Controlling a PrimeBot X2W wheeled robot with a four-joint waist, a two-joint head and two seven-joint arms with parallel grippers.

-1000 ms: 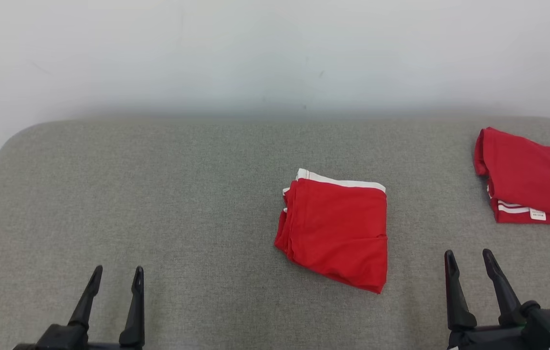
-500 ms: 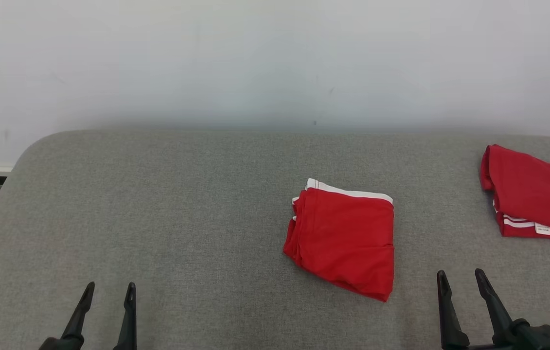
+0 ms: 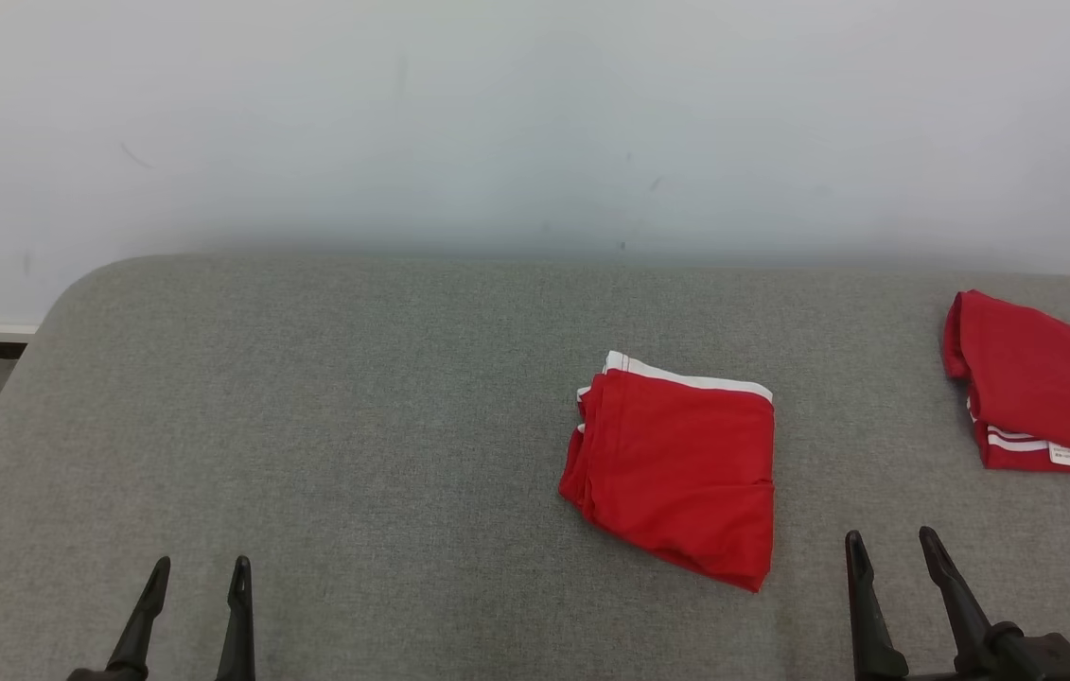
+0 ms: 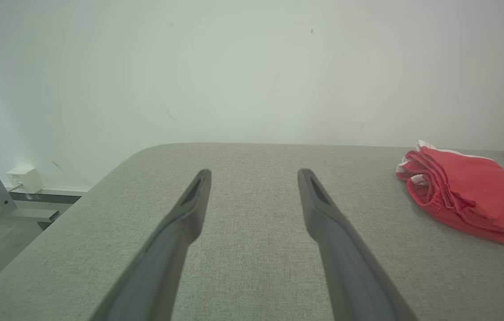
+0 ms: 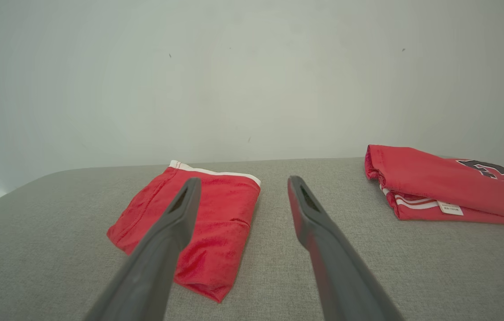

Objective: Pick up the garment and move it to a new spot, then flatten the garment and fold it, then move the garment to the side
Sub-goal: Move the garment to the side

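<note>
On a grey fabric-covered surface [image 3: 355, 397] before a plain white wall [image 3: 497, 123], the garment [image 3: 676, 473], a pair of red shorts with white trim, lies folded into a compact, roughly square bundle a little right of centre. Its white-edged band faces the wall and its stacked folds face the robot's left. Well apart from it, a red jersey [image 3: 1045, 388] with dark lettering and a small white tag lies folded at the far right of the surface.

Both arms sit low at the near edge. The left end effector [image 3: 201, 563] has its 2 dark fingers spread apart over bare fabric, empty and well away from the garment. The right end effector [image 3: 889, 534] is also spread wide and empty, near the garment's near right corner but not touching it.

Judging from how things lie, the folding looks finished and the step in hand is the final one: moving the garment to the side. The right arm seems best placed for it. The next move calls for reaching forward and slightly left, lowering the fingers to the surface, and pinching through all the layers at the near edge so the bundle does not fall open. The bare space beside the jersey looks a likely spot.
</note>
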